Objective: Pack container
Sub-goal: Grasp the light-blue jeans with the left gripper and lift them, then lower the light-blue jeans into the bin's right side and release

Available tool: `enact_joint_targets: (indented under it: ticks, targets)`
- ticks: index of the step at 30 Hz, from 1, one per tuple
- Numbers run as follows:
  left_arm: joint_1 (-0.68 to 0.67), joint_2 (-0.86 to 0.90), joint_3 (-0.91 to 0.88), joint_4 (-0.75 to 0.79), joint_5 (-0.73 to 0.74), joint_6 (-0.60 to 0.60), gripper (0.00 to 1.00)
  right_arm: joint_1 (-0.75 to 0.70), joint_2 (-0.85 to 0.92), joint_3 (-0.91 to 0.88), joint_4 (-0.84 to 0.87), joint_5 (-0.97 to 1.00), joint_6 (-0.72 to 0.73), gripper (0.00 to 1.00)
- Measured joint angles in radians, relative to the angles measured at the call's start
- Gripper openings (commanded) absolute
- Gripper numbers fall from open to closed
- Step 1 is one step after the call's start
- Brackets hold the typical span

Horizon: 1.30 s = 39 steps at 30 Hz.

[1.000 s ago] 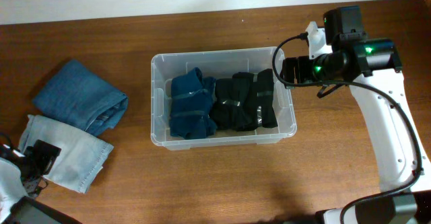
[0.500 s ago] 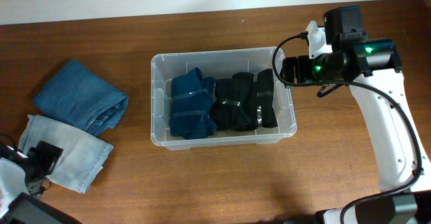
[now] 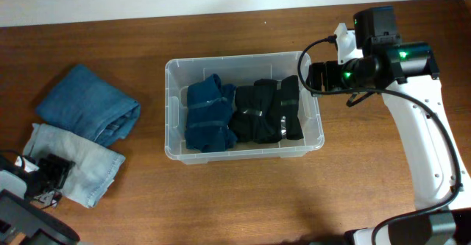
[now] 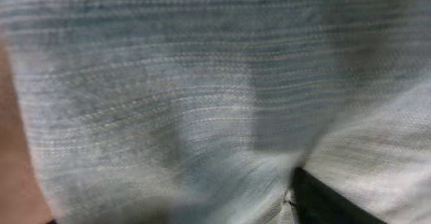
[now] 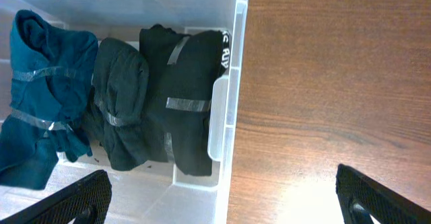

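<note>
The clear plastic container (image 3: pixel 171 112) stands mid-table. It holds a taped blue clothing bundle (image 3: pixel 208 117) on the left and black taped bundles (image 3: pixel 268 112) on the right. My right gripper (image 3: pixel 307 77) hovers over the container's right rim, jaws wide open and empty. In the right wrist view the gripper (image 5: pixel 225 192) straddles the rim (image 5: pixel 232 83), with the black bundles (image 5: pixel 182 96) and blue bundle (image 5: pixel 44 96) below. My left gripper (image 3: pixel 53 173) sits low on folded light-blue jeans (image 3: pixel 92 164). The left wrist view is filled by that denim (image 4: pixel 175 96), with one dark finger (image 4: pixel 330 200) at lower right.
Folded dark-blue jeans (image 3: pixel 88 107) lie left of the container, just behind the light-blue pair. Bare wooden table (image 3: pixel 243 201) runs along the front, and also right of the container (image 5: pixel 337 83). A white wall borders the far edge.
My left gripper has shifted slightly right and dropped lower onto the light-blue jeans. The right arm and the container contents have not moved.
</note>
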State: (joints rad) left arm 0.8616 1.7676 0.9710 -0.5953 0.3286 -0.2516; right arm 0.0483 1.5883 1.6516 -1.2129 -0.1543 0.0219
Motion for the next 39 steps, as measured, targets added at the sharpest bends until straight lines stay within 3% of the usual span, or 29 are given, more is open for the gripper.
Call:
enact_joint_targets:
  ticks: [7, 13, 21, 25, 31, 39]
  targets:
    - [-0.004, -0.013, -0.024, -0.063, 0.145, 0.045, 0.34, 0.000, 0.000, 0.000, -0.003, 0.000, 0.000, 0.98]
    - [-0.013, -0.245, -0.047, -0.156, 0.201, 0.048, 0.01, 0.000, 0.001, 0.000, -0.005, 0.000, 0.000, 0.98]
    - [-0.064, -0.624, 0.004, -0.163, 0.358, 0.011, 0.01, -0.004, 0.001, 0.000, -0.006, 0.001, 0.001, 0.98]
    - [-0.239, -0.673, 0.099, -0.154, 0.406, -0.007, 0.01, -0.059, -0.001, 0.000, 0.000, 0.017, 0.042, 0.98]
    - [-0.669, -0.664, 0.172, -0.004, 0.432, -0.018, 0.01, -0.268, -0.040, 0.000, -0.015, 0.039, 0.087, 0.99]
    - [-1.240, -0.534, 0.187, 0.232, 0.293, -0.019, 0.01, -0.480, -0.088, 0.000, -0.070, 0.041, 0.109, 0.98]
